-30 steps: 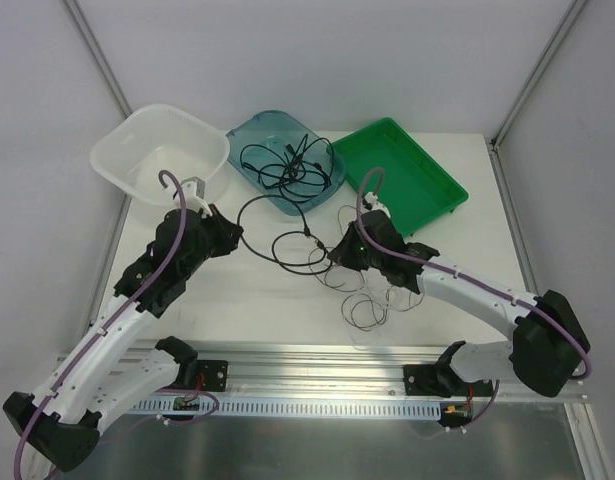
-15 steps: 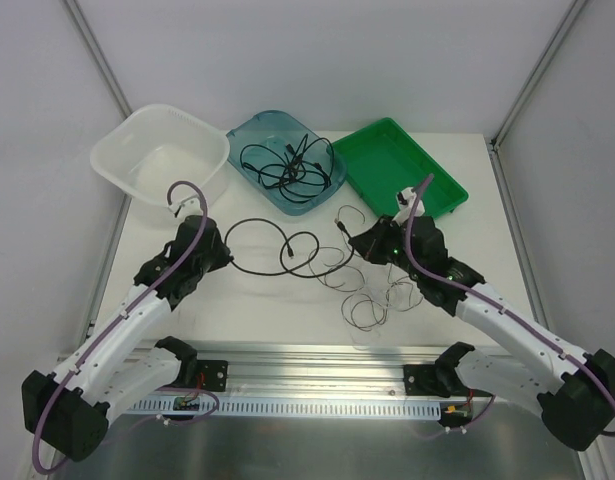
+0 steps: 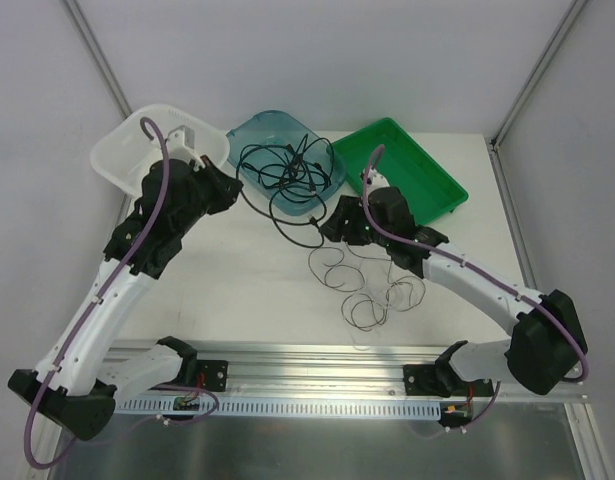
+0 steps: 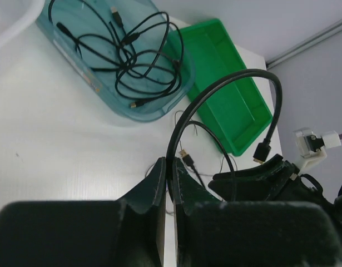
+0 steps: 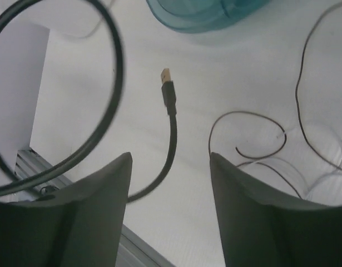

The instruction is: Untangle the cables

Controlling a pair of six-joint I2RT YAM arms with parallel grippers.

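Note:
My left gripper (image 4: 171,166) is shut on a black cable (image 4: 237,74), which arches up over the table and ends in a dark plug (image 4: 262,150). In the top view the left gripper (image 3: 230,192) hangs beside the blue tray (image 3: 249,135). The right gripper (image 3: 328,228) is open just right of the cable's loop. Between its spread fingers (image 5: 118,172) the black cable's USB end (image 5: 168,92) hangs free, touching neither. Thin brown cables (image 3: 372,298) lie in loose loops on the table. More black cables (image 4: 132,61) lie tangled in the blue tray.
A green tray (image 3: 437,190) stands at the back right and a white basket (image 3: 122,150) at the back left, partly behind my left arm. The table's metal front rail (image 3: 307,375) runs below the brown loops.
The right gripper has opened and let go of the black cable. My left arm has lifted and drawn back toward the white basket with the cable. The right arm rose a little.

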